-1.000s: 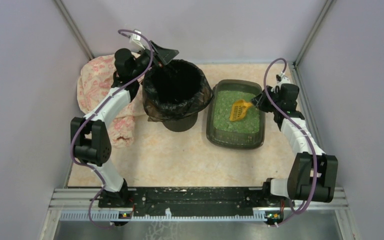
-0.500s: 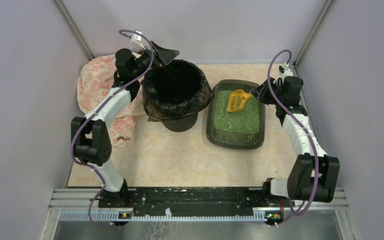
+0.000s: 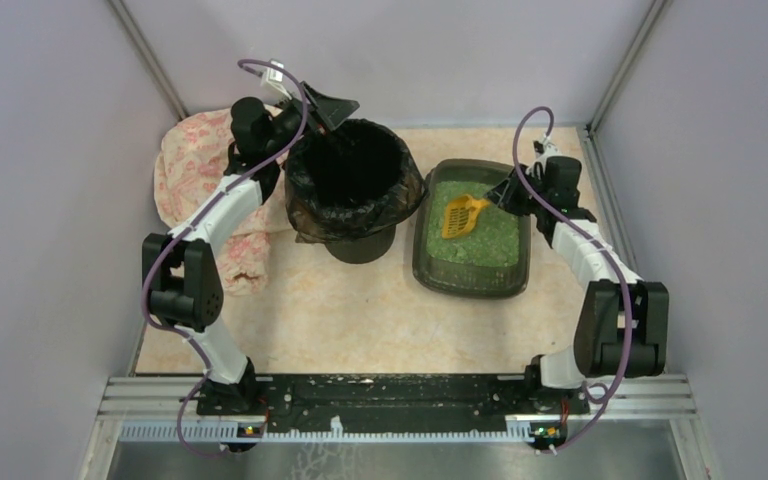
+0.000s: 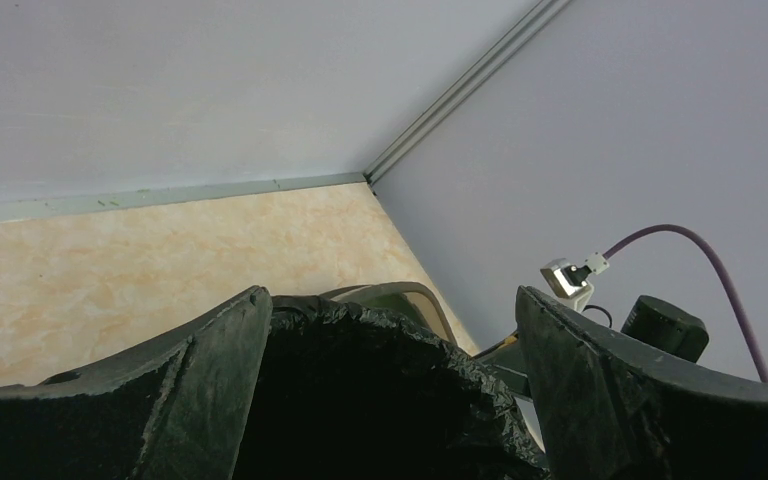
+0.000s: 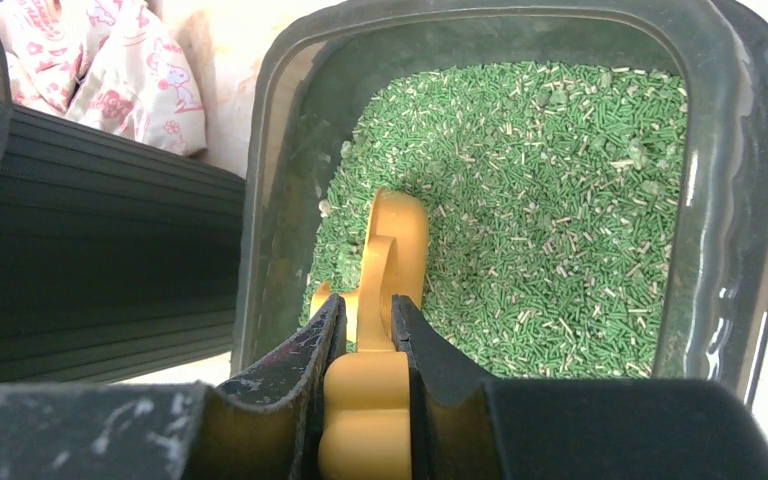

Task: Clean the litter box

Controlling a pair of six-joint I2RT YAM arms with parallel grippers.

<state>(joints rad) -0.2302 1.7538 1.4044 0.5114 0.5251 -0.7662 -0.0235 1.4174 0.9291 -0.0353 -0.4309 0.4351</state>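
Note:
The litter box [image 3: 421, 250] is a dark tray of green granules at the right of the table, also in the right wrist view [image 5: 272, 190]. My right gripper [image 3: 501, 195] hangs over its back right part, shut on the handle of a yellow scoop [image 3: 459, 215]. From the wrist, the jaws [image 5: 368, 305] pinch the handle, and the scoop [image 5: 392, 245] reaches down with its head in the granules near the left wall. My left gripper [image 3: 324, 106] is open at the back rim of the black-bagged bin [image 3: 352, 180], its fingers [image 4: 215, 350] spread wide above the bag [image 4: 380, 400].
A pink patterned cloth [image 3: 192, 180] lies crumpled at the back left beside the left arm. The bin's ribbed side [image 5: 90, 260] stands close to the litter box's left wall. Grey enclosure walls close in on the back and both sides.
My right gripper has carried the scoop left across the litter box and tipped it down into the granules. The left arm has not moved.

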